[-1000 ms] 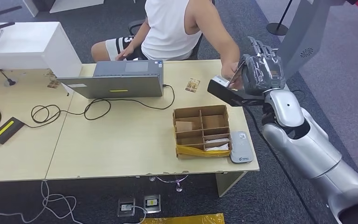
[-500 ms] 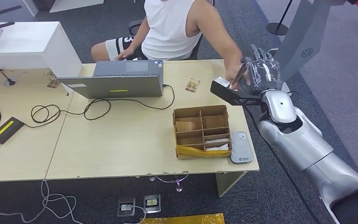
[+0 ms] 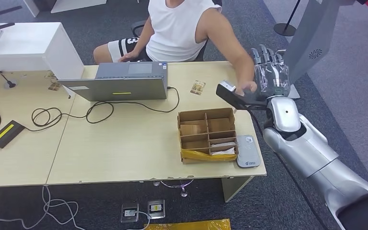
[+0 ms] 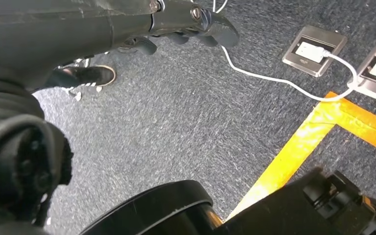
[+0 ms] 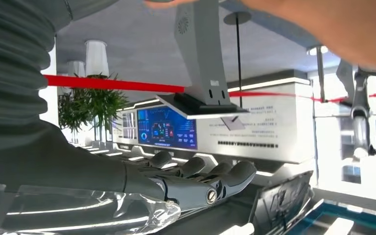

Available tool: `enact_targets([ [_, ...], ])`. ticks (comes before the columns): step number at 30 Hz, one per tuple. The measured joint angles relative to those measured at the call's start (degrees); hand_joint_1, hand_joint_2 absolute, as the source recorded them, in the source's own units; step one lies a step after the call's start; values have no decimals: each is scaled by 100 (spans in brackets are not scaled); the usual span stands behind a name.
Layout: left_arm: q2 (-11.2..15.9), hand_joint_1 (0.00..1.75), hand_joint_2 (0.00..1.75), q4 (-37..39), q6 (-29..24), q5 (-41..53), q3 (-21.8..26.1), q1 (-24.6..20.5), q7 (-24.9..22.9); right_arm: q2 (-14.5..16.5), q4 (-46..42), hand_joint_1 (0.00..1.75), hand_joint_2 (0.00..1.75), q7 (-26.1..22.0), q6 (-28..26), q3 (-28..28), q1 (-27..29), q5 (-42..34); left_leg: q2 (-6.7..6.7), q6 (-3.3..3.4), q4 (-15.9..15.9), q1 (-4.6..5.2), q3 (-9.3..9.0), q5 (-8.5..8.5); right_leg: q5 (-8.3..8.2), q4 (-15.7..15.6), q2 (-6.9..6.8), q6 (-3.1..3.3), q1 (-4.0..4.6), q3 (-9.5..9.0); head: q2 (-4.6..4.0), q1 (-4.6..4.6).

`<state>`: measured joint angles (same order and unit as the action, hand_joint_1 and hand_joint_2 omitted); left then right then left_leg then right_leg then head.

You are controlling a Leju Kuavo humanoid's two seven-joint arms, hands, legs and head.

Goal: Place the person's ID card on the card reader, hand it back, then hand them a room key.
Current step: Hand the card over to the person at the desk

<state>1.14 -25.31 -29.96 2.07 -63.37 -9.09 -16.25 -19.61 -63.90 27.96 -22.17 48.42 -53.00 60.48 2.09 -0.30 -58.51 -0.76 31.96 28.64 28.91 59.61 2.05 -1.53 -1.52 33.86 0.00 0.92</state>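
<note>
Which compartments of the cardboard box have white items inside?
The compartment at the corner of the cardboard box nearest the robot, beside the grey card reader, and the narrow one next to it. White items lie in them; the other compartments show only brown cardboard.

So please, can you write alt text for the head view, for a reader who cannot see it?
The robot's raised right hand meets a seated person's hand at the desk's far right corner. Nearer lie a divided cardboard box and grey card reader; a laptop sits left.
</note>
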Motion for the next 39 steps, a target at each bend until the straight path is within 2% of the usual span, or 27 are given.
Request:
enact_targets([
  [4, 2, 0, 0, -34, -323, -210, 34, 91, 36, -190, -454, 0, 175, 359, -735, -285, 451, 676, 4, 1, -3, 0, -10, 1, 1, -3, 1, 0, 1, -4, 0, 0],
  [8, 8, 0, 0, -63, -737, -504, 44, 252, 55, -568, -1349, 0, 175, 717, -1531, -1097, 1621, 1262, 8, 5, -2, -2, -13, 10, 2, -15, -6, -1, 4, -17, 0, 1],
  [11, 21, 0, 0, -92, -943, -639, 45, 390, 64, -796, -2000, 0, 175, 665, -1758, -1982, 2637, 1210, 5, 7, -1, -2, -6, 18, 3, -19, -3, -2, 2, -17, 0, 0],
  [14, 36, 0, 0, -120, -970, -613, 60, 447, 66, -915, -2528, 0, 175, 481, -1776, -2729, 3237, 1140, -4, 5, -1, -1, -8, 19, 2, -20, 6, -2, 1, -15, 0, 0],
  [16, 38, 0, 0, -143, -973, -475, 120, 475, 67, -886, -2801, 0, 175, 164, -1784, -3273, 3565, 1051, -2, 6, -1, -2, -12, 18, 2, -22, -2, -2, 3, -20, 0, 1],
  [17, 36, 0, 0, -155, -973, -381, 170, 499, 67, -831, -2912, 0, 175, -129, -1787, -3581, 3723, 927, 0, 6, -1, -2, -14, 18, 2, -22, -6, -2, 3, -21, 0, 0],
  [19, 33, 0, 0, -187, -973, -184, 300, 575, 67, -625, -3063, 0, 175, -1005, -1788, -4296, 3977, 538, 0, 6, 0, -2, -14, 18, 2, -22, -5, -2, 4, -21, 0, -1],
  [23, 19, 0, 0, -294, -975, 89, 639, 739, 58, 258, -3073, 0, 175, -3061, -1790, -6400, 4250, -316, 0, 5, 0, -4, -14, 17, 4, -23, -3, -1, 7, -16, 0, 0],
  [26, 0, 0, 0, -320, -976, 78, 772, 780, 50, 780, -2864, 0, 175, -3862, -1793, -7659, 4314, -587, -8, 3, 0, -4, -12, 20, 5, -22, 8, 1, 7, -11, 0, 0],
  [33, -35, 0, 0, -321, -975, -153, 910, 772, 44, 1524, -2021, 0, 175, -4379, -1789, -9561, 4360, -614, -21, 2, 0, -3, -14, 26, 5, -23, 24, 1, 6, -7, 0, -1],
  [36, -70, 0, 0, -317, -975, -254, 963, 759, 45, 1702, -1375, 0, 175, -4207, -1784, -10321, 4269, -150, -25, 2, 0, -4, -18, 27, 7, -24, 25, 2, 8, -6, 0, 0],
  [39, -102, 0, 0, -309, -975, -243, 1011, 746, 44, 1834, -461, 0, 175, -3736, -1782, -11214, 4259, 424, -25, 3, 1, -5, -18, 28, 9, -25, 23, 1, 9, -8, 0, 3],
])
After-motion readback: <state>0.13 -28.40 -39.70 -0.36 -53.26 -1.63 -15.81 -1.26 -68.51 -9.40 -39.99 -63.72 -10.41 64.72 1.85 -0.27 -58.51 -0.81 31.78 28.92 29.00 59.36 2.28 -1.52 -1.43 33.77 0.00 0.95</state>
